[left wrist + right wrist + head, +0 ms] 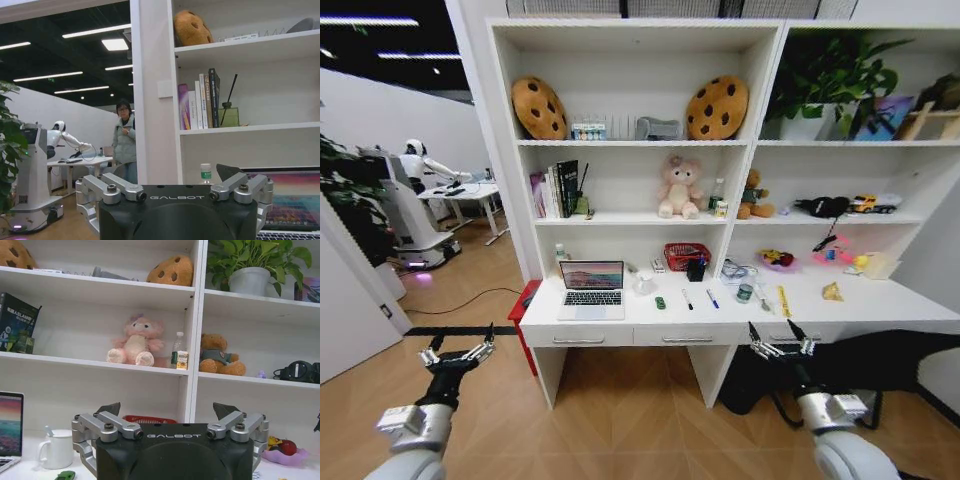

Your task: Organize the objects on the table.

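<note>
- currently, the left gripper (pixel 453 352) is held in front of the table (pixel 880 300), off its left end, fingers spread and nothing between them.
- the right gripper (pixel 781 346) is held before the right part of the table, likewise spread and unloaded.
- the laptop (pixel 592 288) is found open, screen lit, on the left part of the table.
- a green car (pixel 660 302) lies just right of the laptop; a black pen (pixel 687 299) and a blue pen (pixel 712 299) lie right of it, apart from one another.
- a white mug (pixel 56 448) stands behind the car, between laptop and red basket (pixel 686 255).
- risk: the pens are thin and flat on the top; a pinch may be missed or a pen rolled away if the fingers are set down off-centre.
- risk: the car is small and may be pushed aside rather than caught.
- risk: the open screen may be struck by an arm reaching over from the left.
- risk: both grippers sit in front of the table edge, so a low reach may catch the edge or a drawer handle.
- writing: "galbot" is read on both gripper housings; book spine text and bottle labels are not legible.
</note>
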Robot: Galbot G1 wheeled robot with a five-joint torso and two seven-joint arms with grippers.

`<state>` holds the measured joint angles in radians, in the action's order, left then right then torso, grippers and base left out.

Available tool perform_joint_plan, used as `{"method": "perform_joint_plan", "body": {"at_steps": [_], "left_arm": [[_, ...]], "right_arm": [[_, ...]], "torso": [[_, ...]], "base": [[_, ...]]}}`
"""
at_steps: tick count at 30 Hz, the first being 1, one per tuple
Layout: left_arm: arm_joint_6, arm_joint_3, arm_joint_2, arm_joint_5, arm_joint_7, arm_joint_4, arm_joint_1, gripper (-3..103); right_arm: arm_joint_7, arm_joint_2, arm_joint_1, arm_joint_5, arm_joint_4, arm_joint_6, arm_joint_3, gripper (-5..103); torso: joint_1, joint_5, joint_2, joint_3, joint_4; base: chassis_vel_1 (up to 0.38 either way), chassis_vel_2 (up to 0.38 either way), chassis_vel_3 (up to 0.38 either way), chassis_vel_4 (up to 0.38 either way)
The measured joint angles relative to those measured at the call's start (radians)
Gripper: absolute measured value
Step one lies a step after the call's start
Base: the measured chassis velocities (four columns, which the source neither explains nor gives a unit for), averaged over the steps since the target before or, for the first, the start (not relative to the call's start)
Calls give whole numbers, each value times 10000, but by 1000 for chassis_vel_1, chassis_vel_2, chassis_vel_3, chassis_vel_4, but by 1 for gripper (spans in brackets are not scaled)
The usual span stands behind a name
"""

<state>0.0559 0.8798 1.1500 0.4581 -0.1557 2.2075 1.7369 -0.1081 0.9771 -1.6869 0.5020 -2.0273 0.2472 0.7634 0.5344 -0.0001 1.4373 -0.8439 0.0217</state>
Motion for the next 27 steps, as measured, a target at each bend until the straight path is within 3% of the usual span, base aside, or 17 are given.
{"method": "perform_joint_plan", "body": {"at_steps": [9, 11, 16, 17, 20, 22, 26, 27], "left_arm": [[2, -47, 78, -14, -11, -15, -45, 98], [1, -45, 78, -18, -56, -66, -80, 97], [2, -13, 75, 8, -133, -100, -118, 94], [2, -9, 70, 28, -146, -101, -129, 97], [1, 5, 55, 33, -161, -97, -141, 97], [-2, 4, 68, 43, -174, -110, -154, 98], [-2, 5, 82, 43, -233, -123, -181, 98], [-17, 4, 82, 61, -258, -126, -202, 98]], "right_arm": [[-114, 9, 68, -122, 64, 3, -20, 100], [-144, 23, 69, -163, 139, 3, -78, 100], [-163, 85, 84, -213, 150, 3, -155, 100], [-173, 97, 102, -234, 152, 3, -188, 100], [-198, 102, 198, -269, 184, -7, -265, 100], [-220, 101, 248, -270, 189, -8, -299, 100], [-274, 122, 295, -220, 229, -9, -373, 100], [-294, 135, 296, -209, 244, -6, -394, 100]], "torso": [[0, 0, 0, 0, -7], [0, -1, 0, 0, 4], [1, 5, -1, 0, -6], [2, -6, -1, 0, 5], [4, 14, -3, -2, -7], [1, -16, 0, 1, 3], [6, 16, -5, -3, -7], [12, -11, -5, -3, 6]], "base": [[-263, 260, 261, -267], [-342, 327, 320, -319], [-360, 343, 348, -365], [-373, 370, 363, -354], [-345, 396, 366, -365], [-381, 350, 367, -347], [-311, 345, 348, -309], [-277, 260, 264, -269]]}}
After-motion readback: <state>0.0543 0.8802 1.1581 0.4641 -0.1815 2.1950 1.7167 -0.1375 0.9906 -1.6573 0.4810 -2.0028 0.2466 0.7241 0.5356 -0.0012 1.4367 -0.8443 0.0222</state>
